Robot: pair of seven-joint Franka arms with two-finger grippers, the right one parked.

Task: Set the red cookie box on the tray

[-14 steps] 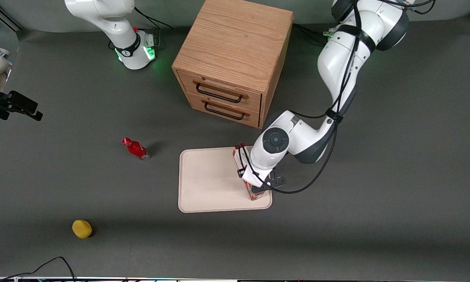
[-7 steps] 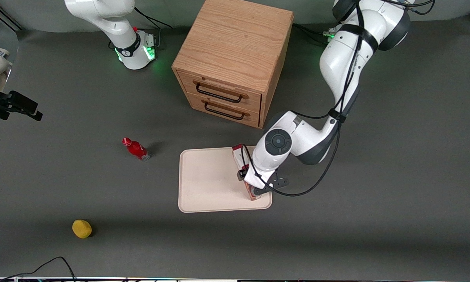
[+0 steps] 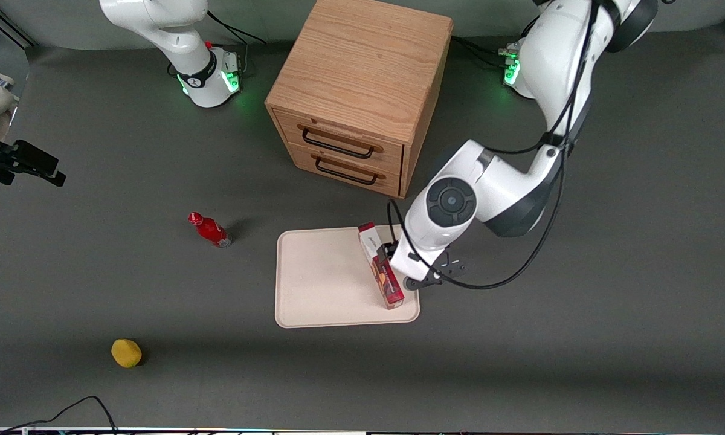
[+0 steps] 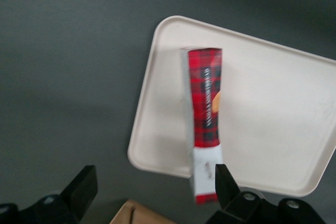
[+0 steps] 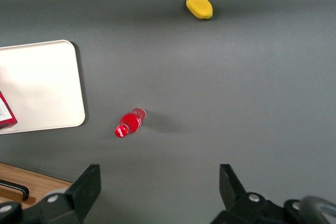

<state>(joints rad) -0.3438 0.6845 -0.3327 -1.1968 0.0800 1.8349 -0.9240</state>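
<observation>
Front view, compared to half a second back: left arm pulled up and away toward its own end of the table, gripper now just beside the red cookie box rather than over it. Box top mostly uncovered now, was partly hidden under the wrist before. Box position unchanged across the frames.

Wrist view confirms: jaws spread wide, nothing between them, fingers clear of the carton, one fingertip close to its white end. Box lying flat on the tray, lengthwise along the edge nearest the working arm, white end reaching that tray's rim toward the drawer cabinet.

Judgement: release done, box resting on tray, task effectively complete. Only remaining step looks like retracting the arm without clipping the carton; box sits near the rim, so a nudge could push it off.

Untouched elsewhere: small red bottle, yellow object, both well apart from the tray toward the parked arm's end.
</observation>
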